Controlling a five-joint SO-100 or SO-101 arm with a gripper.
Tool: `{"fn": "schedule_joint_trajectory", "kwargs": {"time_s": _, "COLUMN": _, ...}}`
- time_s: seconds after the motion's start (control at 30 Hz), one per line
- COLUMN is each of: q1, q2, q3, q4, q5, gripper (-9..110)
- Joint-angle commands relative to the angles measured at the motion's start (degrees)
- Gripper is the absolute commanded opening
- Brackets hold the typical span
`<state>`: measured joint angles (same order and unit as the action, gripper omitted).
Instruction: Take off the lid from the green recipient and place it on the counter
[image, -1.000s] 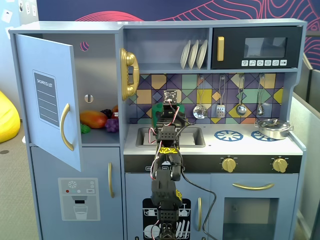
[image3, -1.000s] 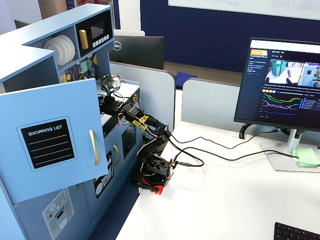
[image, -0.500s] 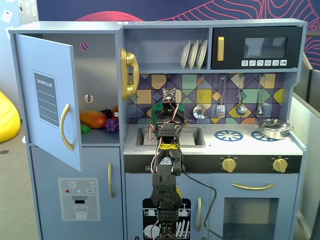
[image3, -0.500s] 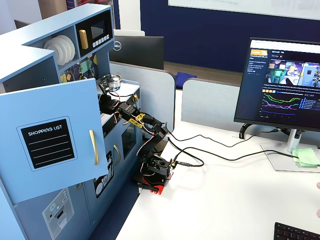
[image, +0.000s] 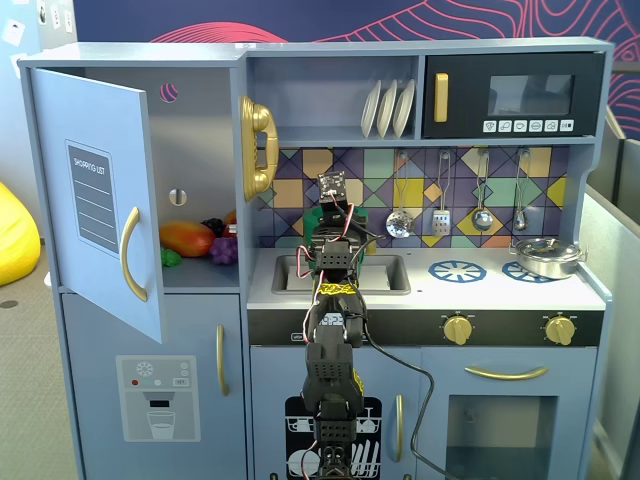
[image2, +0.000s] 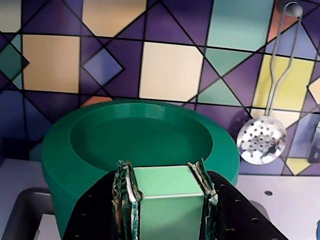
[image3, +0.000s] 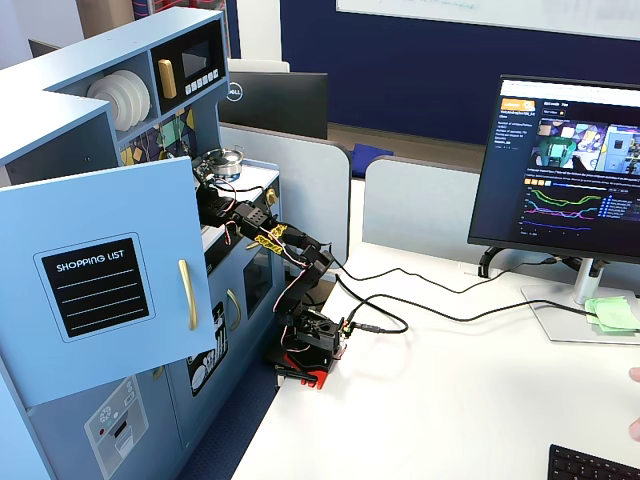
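Observation:
In the wrist view the round green lid (image2: 140, 135) fills the middle, its raised rim around a sunken centre. My gripper (image2: 161, 172) is shut on the lid's pale green strap handle (image2: 165, 200), one pad on each side. Below the rim at the left a dark green wall (image2: 52, 195) runs down; I take it for the green recipient, and no seam shows. In a fixed view the gripper (image: 336, 215) hangs over the back of the sink, and the arm hides most of the pot. The pale counter (image: 420, 292) lies around it and also shows in the wrist view (image2: 285, 205).
The recessed sink (image: 385, 275) is under the arm. A silver pan (image: 546, 258) stands on the right burner, and a blue burner ring (image: 457, 270) lies between. Utensils hang on the tiled back wall, a slotted spoon (image2: 261, 141) close to the lid. The cupboard door (image: 100, 200) stands open at the left.

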<state>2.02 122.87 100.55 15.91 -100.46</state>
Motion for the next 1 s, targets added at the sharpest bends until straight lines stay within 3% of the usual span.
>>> {"fn": "schedule_joint_trajectory", "kwargs": {"time_s": 0.0, "q1": -1.05, "q2": -0.70, "q3": -6.59, "q4": -0.09, "q5": -1.41, "gripper": 0}}
{"fn": "schedule_joint_trajectory", "kwargs": {"time_s": 0.47, "q1": 4.13, "q2": -1.58, "q3": -16.87, "q4": 1.58, "q5": -2.72, "gripper": 0}}
{"fn": "schedule_joint_trajectory", "kwargs": {"time_s": 0.97, "q1": 30.15, "q2": -0.88, "q3": -8.35, "q4": 0.35, "q5": 0.53, "gripper": 0}}
